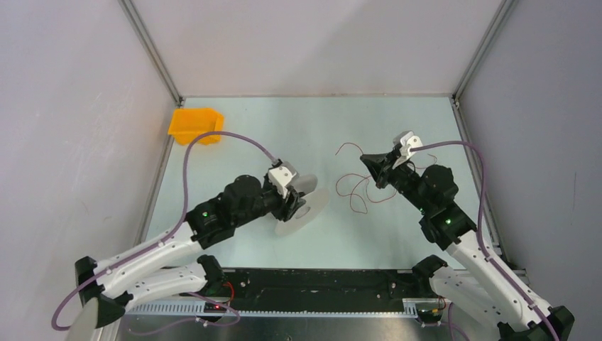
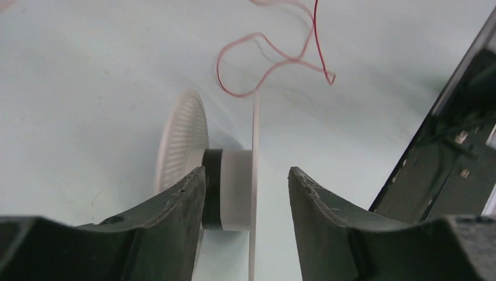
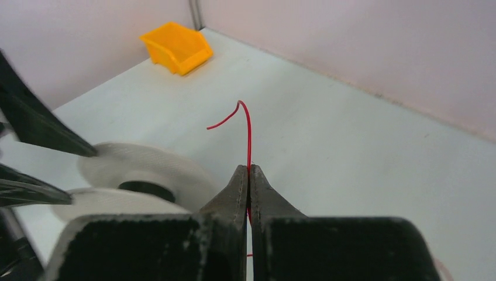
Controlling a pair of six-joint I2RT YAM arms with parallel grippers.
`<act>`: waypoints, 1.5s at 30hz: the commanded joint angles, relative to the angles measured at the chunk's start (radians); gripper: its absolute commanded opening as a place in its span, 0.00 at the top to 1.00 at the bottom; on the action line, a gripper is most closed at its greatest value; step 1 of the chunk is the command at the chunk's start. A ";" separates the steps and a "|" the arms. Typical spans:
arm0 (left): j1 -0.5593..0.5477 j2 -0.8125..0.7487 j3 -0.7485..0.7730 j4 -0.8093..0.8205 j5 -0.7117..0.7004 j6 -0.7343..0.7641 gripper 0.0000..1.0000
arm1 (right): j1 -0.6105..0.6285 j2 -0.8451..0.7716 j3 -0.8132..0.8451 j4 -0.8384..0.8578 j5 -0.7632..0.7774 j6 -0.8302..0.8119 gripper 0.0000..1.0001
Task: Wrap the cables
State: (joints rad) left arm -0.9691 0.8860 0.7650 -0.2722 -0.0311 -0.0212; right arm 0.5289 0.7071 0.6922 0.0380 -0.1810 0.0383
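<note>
Cables [image 1: 353, 193]: thread-thin red-brown wire, lying in loose loops on the worktop [image 1: 312, 121], right of centre in the top view and just below-left of the right gripper [image 3: 248, 173]. One strand was taken up there. The jaws were clenched on it, and the wire rose straight out of the tips and hooked over to the left at its free end.

Handling, as judged: very light, and limp enough to curl yet springy enough to keep that hook. Likely to slip or kink rather than break, and the loops apt to snag one another. Best held close to an end, leaving a short tail to lay on the hub.

Spool [image 2: 231, 187]: white, two flanges, a dark band on the hub, at centre of the top view. Left gripper [image 2: 245, 172]: jaws released, straddling the thin near flange. One finger [image 2: 175, 216] sat at the hub, and the other stood apart from the flange with a visible gap.

Around: an orange bin [image 1: 195, 126] at upper left, well apart. A black rail [image 1: 312, 284] ran along the bottom edge, near the spool.

In the way, by my reading: the slot between the flanges was narrow and partly taken by that finger, and slack loops lay between the two grippers.
</note>
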 commanded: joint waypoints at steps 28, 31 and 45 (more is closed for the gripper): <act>0.343 -0.158 -0.060 -0.070 0.151 -0.327 0.39 | -0.069 0.736 0.075 1.212 -0.990 -0.323 1.00; 0.353 -0.137 -0.069 -0.065 0.148 -0.337 0.42 | -0.051 0.739 0.080 1.152 -1.034 -0.349 1.00; 0.387 -0.083 -0.090 -0.013 0.175 -0.368 0.46 | -0.021 0.686 0.096 0.606 -1.005 -0.753 1.00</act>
State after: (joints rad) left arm -0.6132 0.8005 0.6750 -0.3462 0.1093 -0.3580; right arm 0.5030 1.4143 0.7422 0.8215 -1.2160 -0.5411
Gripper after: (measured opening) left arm 0.543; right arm 0.009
